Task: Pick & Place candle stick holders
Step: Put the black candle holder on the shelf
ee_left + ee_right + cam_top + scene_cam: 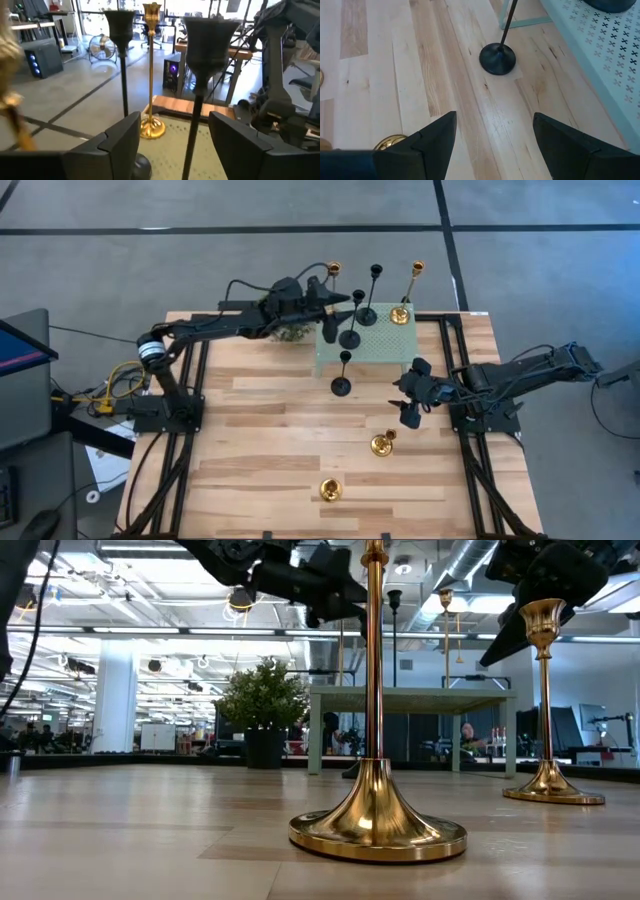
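Observation:
Four candle stick holders stand by their round bases on the mint green perforated stand [380,345]: two black ones [350,338] [367,315] and two gold ones [400,315]. My left gripper [343,302] is open high above the stand. Its fingers are on either side of a black holder's stem [194,125], just under the cup [207,45], and touch nothing. A black holder [341,387] and two gold ones [381,445] [331,490] stand on the table. My right gripper [410,408] is open and empty above the table, between the black holder's base [497,58] and a gold base [390,142].
A green bushy plant [292,332] stands at the stand's left side, under my left arm. One gold holder's top [333,270] shows behind my left gripper. Bare wood lies over the table's left half and near edge [230,480].

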Controlling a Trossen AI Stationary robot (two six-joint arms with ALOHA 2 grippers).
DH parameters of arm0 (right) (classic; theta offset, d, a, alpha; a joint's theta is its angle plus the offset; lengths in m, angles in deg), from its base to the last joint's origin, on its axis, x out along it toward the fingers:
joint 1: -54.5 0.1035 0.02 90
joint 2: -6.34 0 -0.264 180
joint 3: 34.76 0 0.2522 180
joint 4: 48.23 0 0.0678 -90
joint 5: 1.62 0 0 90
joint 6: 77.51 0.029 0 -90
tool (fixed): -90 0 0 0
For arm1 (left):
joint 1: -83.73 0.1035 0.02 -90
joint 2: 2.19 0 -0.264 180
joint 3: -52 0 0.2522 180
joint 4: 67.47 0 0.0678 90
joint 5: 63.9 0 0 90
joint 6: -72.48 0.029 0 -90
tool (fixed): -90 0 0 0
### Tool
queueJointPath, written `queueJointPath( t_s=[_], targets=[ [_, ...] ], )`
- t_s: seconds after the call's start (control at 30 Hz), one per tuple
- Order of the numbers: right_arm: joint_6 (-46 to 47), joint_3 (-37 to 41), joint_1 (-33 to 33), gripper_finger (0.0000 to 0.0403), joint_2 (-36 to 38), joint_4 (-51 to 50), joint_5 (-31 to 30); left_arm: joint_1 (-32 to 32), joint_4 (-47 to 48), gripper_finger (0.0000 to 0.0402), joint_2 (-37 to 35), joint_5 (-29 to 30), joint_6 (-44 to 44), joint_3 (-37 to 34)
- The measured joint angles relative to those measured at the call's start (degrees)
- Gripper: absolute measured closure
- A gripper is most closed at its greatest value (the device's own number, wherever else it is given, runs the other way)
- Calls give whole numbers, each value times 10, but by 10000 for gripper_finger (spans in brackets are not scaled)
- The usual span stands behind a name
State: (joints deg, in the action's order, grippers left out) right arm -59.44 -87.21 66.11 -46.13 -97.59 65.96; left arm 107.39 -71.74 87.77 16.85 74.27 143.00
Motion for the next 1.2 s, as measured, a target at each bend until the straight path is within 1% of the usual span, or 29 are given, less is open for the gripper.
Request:
queueJointPath(
  t_s=[0.2,0.37,0.5,0.57,0.67,0.77,0.9,1.0,1.07,1.2],
  targets=[
    [0,0,0,148,0,0,-1,-1,1,180,-76,-2,9,-59],
    [0,0,0,148,0,0,-1,0,7,190,-164,-5,10,-134],
    [0,0,-1,148,0,2,-1,-1,30,208,-242,-56,21,-200],
    [0,0,-1,148,0,5,-1,-1,40,225,-280,-91,37,-237],
    [-5,0,-1,148,0,16,-1,-2,39,262,-335,-142,43,-294],
    [-7,0,-1,148,0,42,-2,-2,39,304,-380,-166,44,-350],
    [-34,0,-1,148,-3,101,-2,-5,38,357,-426,-172,44,-420],
    [-52,0,-2,148,-13,134,-5,-20,37,387,-450,-172,54,-467],
    [-59,0,-5,148,-27,148,-9,-37,35,396,-463,-172,71,-494],
    [-73,0,-11,148,-73,183,-38,-74,30,396,-488,-159,91,-535]
  ],
)
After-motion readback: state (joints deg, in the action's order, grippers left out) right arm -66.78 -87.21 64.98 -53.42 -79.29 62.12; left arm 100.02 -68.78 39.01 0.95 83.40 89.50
